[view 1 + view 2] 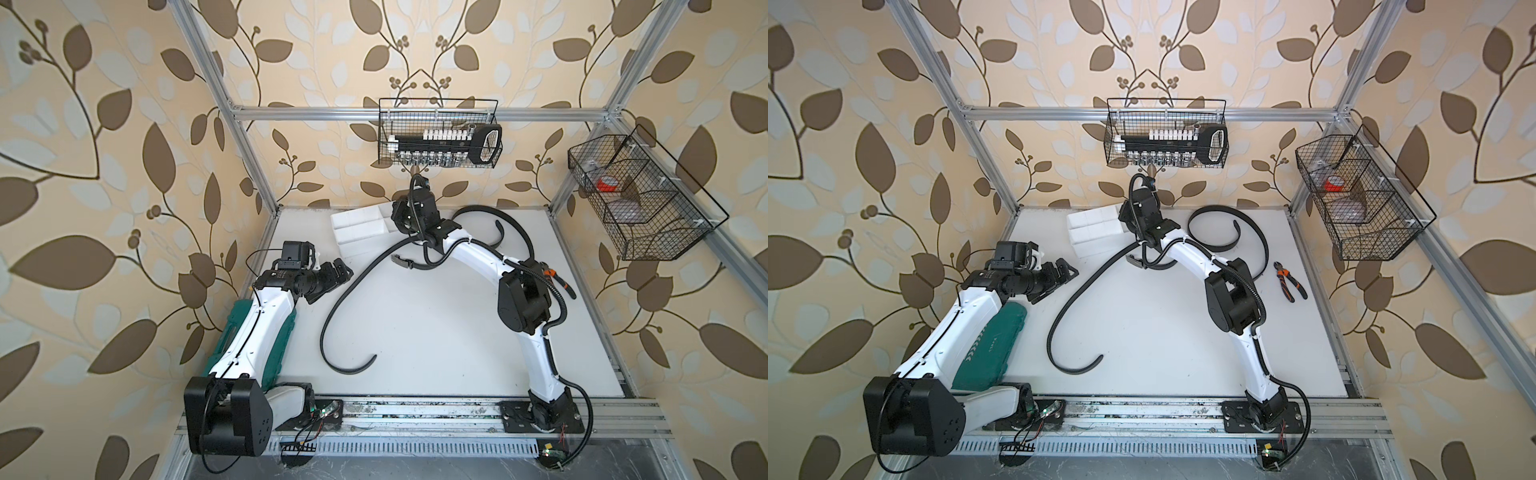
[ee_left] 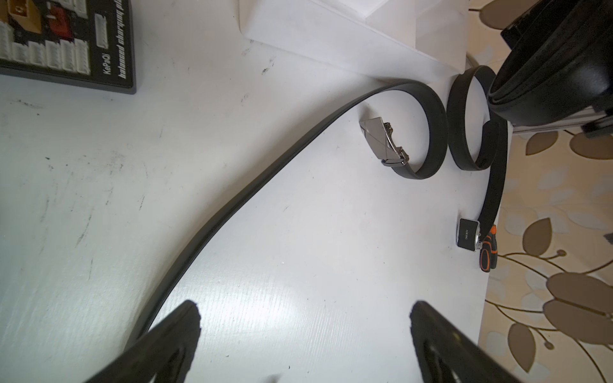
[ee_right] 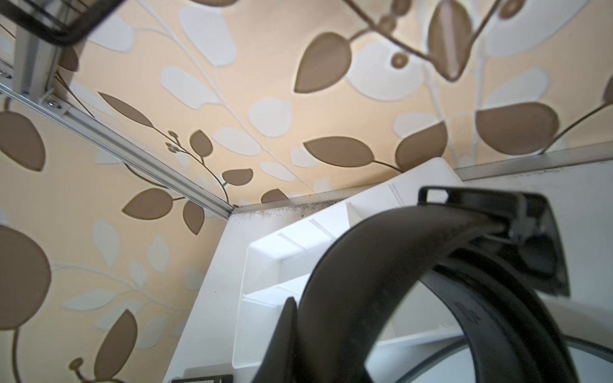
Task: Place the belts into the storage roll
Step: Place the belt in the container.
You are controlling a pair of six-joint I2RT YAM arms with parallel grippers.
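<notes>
Hovering above storage roll [image 1: 353, 246] at far desk [image 1: 415, 324] edge, clamped coiled belt [image 3: 381, 252] in right hand [image 3: 318, 348]; held left hand [image 2: 305, 311] wide open.

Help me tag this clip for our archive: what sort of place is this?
Probably a lab robot cell, not a home: an aluminium frame lined with leaf wallpaper, two robot arms mounted on a rail beside a white table, wire baskets hung on the frame.
</notes>
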